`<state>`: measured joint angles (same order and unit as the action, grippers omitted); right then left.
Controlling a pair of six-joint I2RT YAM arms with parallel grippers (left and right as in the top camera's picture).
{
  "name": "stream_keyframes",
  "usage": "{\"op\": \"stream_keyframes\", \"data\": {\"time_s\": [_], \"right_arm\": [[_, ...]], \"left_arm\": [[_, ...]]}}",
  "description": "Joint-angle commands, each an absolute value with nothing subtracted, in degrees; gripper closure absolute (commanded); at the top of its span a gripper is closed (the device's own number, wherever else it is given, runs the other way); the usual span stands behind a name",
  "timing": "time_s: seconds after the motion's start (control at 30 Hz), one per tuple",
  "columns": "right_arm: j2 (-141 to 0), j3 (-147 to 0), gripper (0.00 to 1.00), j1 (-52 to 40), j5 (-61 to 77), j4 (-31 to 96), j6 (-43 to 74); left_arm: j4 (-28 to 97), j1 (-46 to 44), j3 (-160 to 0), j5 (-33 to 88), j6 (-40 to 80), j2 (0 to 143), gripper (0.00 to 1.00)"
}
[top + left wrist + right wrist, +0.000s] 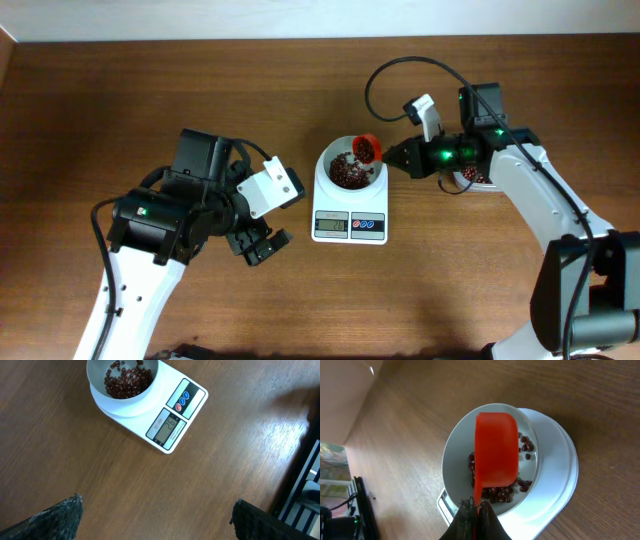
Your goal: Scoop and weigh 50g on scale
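Scoop [495, 450] from right wrist; scale display [169, 426] from left.

Quick headcount from where I'm standing: one wooden surface [100, 100] and two robot arms, so one left arm [150, 225] and one right arm [530, 185]. There's just one scale [349, 212], which has one grey display [166, 426] plus three buttons total: two blue buttons [185, 396] and one red button [178, 407]. One round white bowl [457, 460], one orange-red scoop [495, 450]. One tub [473, 180], mostly hidden behind the right arm. The beans [125, 382]? Dozens, way too many to count.
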<state>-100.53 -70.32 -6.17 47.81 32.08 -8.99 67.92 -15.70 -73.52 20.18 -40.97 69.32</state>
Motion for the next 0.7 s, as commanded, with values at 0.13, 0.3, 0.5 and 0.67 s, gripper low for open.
{"op": "stream_keyframes", "data": {"time_s": [0.13,0.3,0.5,0.67], "right_arm": [[-96.4,-70.4,0.96,-10.9,37.7,32.3,-9.7],[-95.6,-70.4,0.96,-13.3,35.7,32.5,-9.0],[-94.9,-70.4,0.96,-13.9,33.2,32.8,-8.9],[-93.5,-70.4,0.96,-13.9,31.5,32.3,-9.3]], "left_arm": [[67.8,-15.4,-74.3,21.0,-41.7,68.8,0.01],[67.8,-15.4,-74.3,21.0,-41.7,68.8,0.01],[67.8,-15.4,-74.3,21.0,-41.7,68.8,0.01],[67.8,-15.4,-74.3,21.0,-41.7,68.8,0.01]]}}
